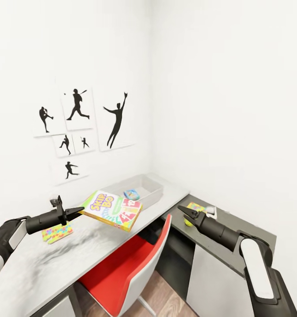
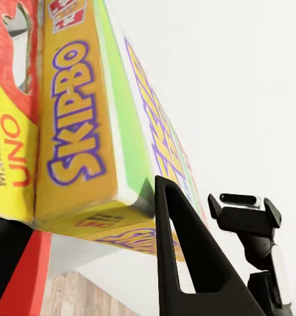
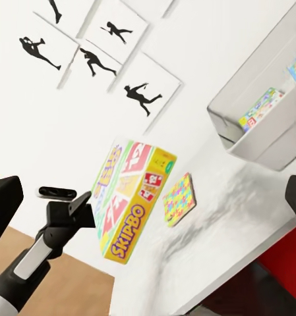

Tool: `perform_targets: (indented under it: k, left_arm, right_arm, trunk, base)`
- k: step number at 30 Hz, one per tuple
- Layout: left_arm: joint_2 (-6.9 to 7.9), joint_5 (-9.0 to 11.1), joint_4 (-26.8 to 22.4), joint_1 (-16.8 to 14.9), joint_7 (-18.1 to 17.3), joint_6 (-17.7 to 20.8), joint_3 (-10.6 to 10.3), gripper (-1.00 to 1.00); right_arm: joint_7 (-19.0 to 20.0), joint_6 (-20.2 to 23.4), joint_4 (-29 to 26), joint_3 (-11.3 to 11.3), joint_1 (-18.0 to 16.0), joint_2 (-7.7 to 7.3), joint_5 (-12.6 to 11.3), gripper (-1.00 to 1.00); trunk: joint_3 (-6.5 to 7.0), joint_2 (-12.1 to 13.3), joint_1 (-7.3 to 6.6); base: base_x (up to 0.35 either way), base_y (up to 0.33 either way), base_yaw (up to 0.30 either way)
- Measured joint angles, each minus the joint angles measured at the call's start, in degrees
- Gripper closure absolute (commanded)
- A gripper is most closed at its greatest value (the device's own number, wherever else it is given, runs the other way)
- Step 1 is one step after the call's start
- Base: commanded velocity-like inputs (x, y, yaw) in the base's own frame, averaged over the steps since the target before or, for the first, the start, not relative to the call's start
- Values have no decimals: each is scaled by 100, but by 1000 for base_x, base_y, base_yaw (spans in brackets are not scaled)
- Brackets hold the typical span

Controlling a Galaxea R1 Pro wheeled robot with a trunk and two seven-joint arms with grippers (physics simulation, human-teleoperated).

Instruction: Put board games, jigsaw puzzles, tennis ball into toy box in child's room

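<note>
My left gripper [image 1: 78, 211] is shut on the edge of a yellow and green Skip-Bo board game [image 1: 112, 210], holding it tilted above the light grey table [image 1: 42, 268]. Up close, the Skip-Bo box [image 2: 75, 131] sits against a dark finger [image 2: 180, 263]. The grey toy box [image 1: 149, 190] stands just beyond it at the table's far end, with a blue game [image 1: 131, 194] inside. One jigsaw puzzle [image 1: 57, 232] lies on the table under my left arm. My right gripper [image 1: 187, 213] is open over a lower dark desk, just above the tennis ball [image 1: 189, 223] and near a second puzzle [image 1: 195, 206].
A red chair [image 1: 131, 264] is tucked under the table between my arms. The lower dark desk [image 1: 241, 229] runs along the right wall. Black sports-silhouette pictures [image 1: 78, 127] hang on the white wall behind the table. From the right wrist, the toy box [image 3: 253, 131] holds colourful flat boxes.
</note>
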Motion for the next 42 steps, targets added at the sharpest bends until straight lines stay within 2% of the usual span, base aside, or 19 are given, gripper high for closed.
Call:
perform_targets:
  k: [8,16,25,36,42]
  left_arm:
    - [4,-2,-1,-1,-2,11,4,100]
    - [-1,-2,-1,7,-2,10,4,100]
    - [0,-8,-1,8,9,2,2,100]
    - [24,0,-1,8,-2,8,13,100]
    - [37,0,9,17,4,3,11,100]
  right_arm:
    - [2,-240,12,9,21,-1,11,-100]
    - [-12,-257,-17,24,35,7,15,-100]
    - [6,-251,-45,38,35,9,9,-100]
    - [17,-252,-64,49,45,17,9,-100]
    - [15,-251,-63,49,44,22,9,-100]
  trunk:
    - [0,1,1]
    - [0,1,1]
    - [8,0,0]
    - [9,1,1]
    - [9,-1,0]
  base:
    - [91,-59,4]
    - [13,-10,2]
    - [151,-146,174]
    - [14,-10,4]
    - [175,-113,59]
